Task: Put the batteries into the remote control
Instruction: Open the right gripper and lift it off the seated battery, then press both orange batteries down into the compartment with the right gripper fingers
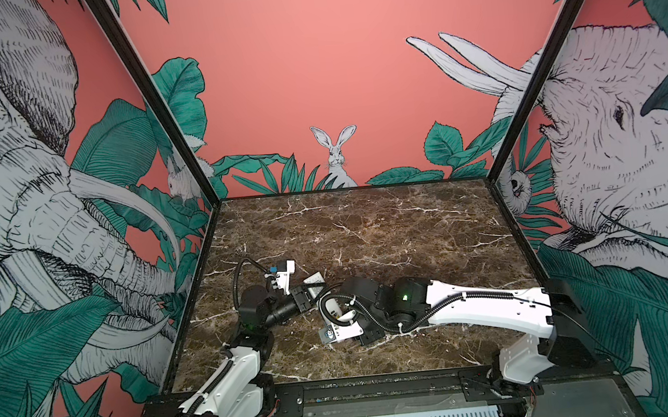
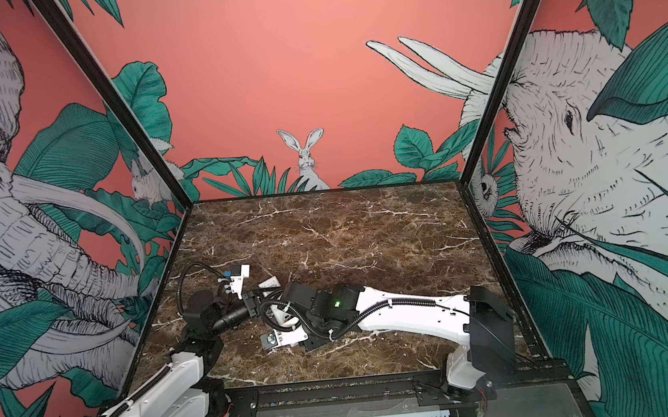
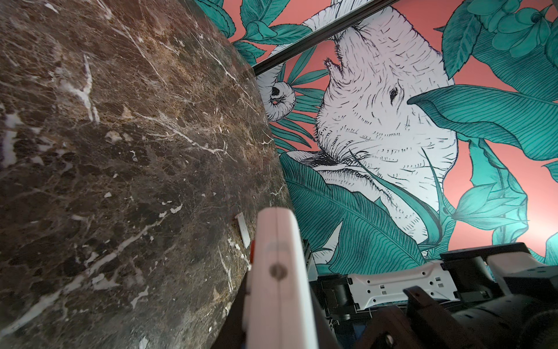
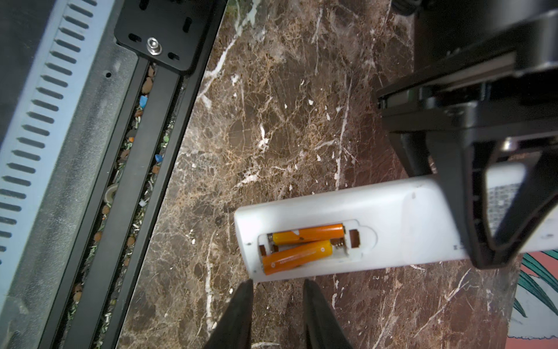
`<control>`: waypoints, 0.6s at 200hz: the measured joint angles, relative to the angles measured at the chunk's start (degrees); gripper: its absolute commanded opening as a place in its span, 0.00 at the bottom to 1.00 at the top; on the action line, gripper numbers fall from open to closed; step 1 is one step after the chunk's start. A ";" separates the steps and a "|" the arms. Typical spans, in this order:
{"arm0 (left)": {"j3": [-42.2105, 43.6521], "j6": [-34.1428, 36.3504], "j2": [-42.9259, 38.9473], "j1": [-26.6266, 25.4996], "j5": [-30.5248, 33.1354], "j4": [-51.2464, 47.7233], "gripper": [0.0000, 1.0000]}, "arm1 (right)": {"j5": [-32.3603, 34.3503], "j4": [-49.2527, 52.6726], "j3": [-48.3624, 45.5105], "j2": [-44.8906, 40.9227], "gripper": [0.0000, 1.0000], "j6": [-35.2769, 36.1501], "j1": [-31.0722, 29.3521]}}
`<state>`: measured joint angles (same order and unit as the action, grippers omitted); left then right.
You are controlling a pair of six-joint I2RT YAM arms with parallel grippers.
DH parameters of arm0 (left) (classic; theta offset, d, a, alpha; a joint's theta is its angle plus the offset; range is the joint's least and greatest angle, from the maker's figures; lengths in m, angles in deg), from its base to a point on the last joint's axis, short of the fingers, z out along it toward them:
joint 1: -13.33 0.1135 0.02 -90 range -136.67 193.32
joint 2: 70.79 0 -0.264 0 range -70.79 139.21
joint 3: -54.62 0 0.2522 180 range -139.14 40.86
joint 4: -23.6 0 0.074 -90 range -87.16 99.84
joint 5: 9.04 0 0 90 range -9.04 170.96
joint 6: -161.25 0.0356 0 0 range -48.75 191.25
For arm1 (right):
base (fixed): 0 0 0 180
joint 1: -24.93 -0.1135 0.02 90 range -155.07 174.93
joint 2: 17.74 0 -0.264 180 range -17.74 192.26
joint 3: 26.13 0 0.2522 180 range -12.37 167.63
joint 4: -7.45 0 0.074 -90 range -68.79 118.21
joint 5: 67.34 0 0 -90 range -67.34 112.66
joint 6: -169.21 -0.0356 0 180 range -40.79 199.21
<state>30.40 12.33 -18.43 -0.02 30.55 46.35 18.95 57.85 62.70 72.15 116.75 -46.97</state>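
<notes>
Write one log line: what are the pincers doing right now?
left pincer: shut on remote control | right pincer: open, empty | batteries: both inside it, one askew

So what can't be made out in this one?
The batteries: not made out in either top view, where the right arm covers them.
Polarity marks: too small.
The remote control, button face: turned away in the right wrist view, a blurred edge in the left wrist view.
The right tool: only fingertips, cut off by the frame edge in the right wrist view.
</notes>
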 measured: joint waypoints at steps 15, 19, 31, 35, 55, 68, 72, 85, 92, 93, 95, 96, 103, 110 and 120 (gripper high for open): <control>0.00 0.00 0.00 0.00 0.00 0.00 0.00 | 0.28 -0.02 0.26 0.02 0.30 0.09 0.00; 0.00 0.00 -0.02 0.00 0.00 0.00 0.00 | 0.31 -0.04 0.31 0.04 0.30 0.11 0.00; 0.00 0.00 -0.11 0.00 0.00 -0.02 0.00 | 0.35 0.09 0.52 0.20 0.30 0.13 0.00; 0.00 0.00 -0.17 0.00 0.00 -0.02 0.00 | 0.35 0.09 0.61 0.31 0.30 0.13 0.00; 0.00 0.00 -0.44 0.00 0.00 0.00 0.00 | 0.35 0.11 0.74 0.83 0.30 0.20 0.00; 0.00 0.00 -0.61 0.00 0.00 -0.02 0.00 | 0.33 0.20 0.74 1.03 0.30 0.24 0.00; 0.00 0.00 -0.66 0.00 0.00 -0.02 0.00 | 0.33 0.22 0.74 1.05 0.30 0.26 0.00; 0.00 0.00 -0.72 0.00 0.00 -0.02 0.00 | 0.31 0.37 0.74 1.07 0.29 0.33 0.00; 0.00 0.00 -0.72 0.00 0.00 -0.02 0.00 | 0.31 0.39 0.74 1.07 0.29 0.39 0.00; 0.00 0.00 -0.72 0.00 0.00 -0.02 0.00 | 0.31 0.42 0.74 1.07 0.29 0.42 0.00; 0.00 0.00 -0.72 0.00 0.00 -0.02 0.00 | 0.33 0.42 0.74 1.07 0.29 0.42 0.00; 0.00 0.00 -0.72 0.00 0.00 -0.02 0.00 | 0.33 0.44 0.74 1.07 0.29 0.42 0.00; 0.00 0.00 -0.72 0.00 0.00 -0.02 0.00 | 0.33 0.50 0.74 1.07 0.29 0.44 0.00; 0.00 0.00 -0.72 0.00 0.00 -0.02 0.00 | 0.33 0.52 0.74 1.07 0.29 0.46 0.00; 0.00 0.00 -0.72 0.00 0.00 -0.02 0.00 | 0.31 0.48 0.74 1.31 0.28 0.48 0.00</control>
<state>30.40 12.33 -19.15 -0.02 30.55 46.33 19.26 58.33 63.44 73.46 117.23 -46.97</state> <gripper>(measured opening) 0.206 0.288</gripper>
